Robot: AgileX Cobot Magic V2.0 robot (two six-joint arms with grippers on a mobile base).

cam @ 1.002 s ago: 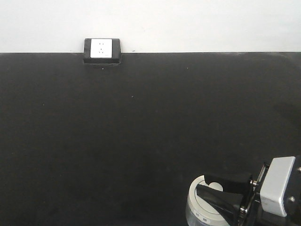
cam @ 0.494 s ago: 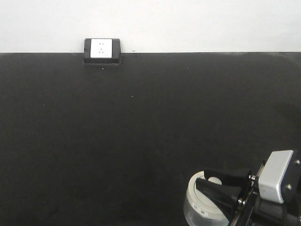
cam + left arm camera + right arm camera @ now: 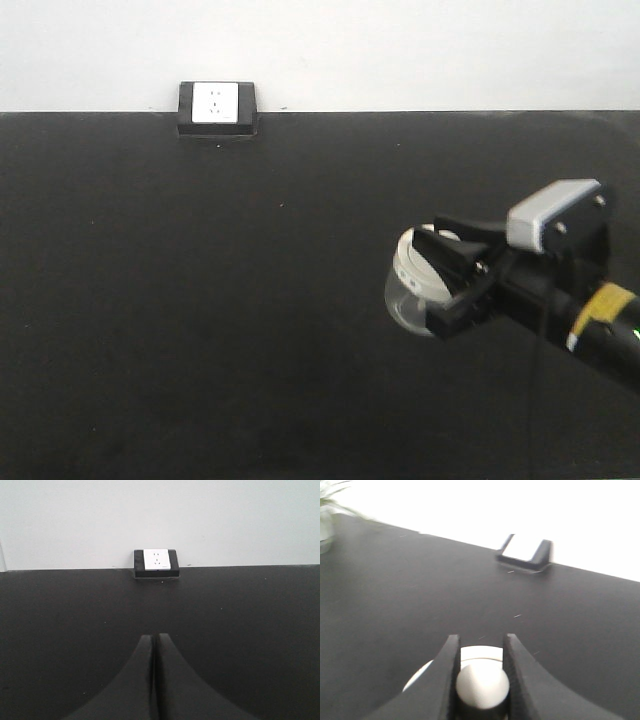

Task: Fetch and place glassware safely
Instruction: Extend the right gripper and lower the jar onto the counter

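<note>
Cream-lidded glass jar (image 3: 402, 292) between jaws of right gripper (image 3: 433, 277)

No legible text (jar (image 3: 407, 285) marks unreadable)

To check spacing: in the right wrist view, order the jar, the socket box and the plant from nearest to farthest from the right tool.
1. jar: held by its knob inside the right tool.
2 and 3. socket box, ahead at the far edge of the table, and plant, far left: too close to call.
</note>
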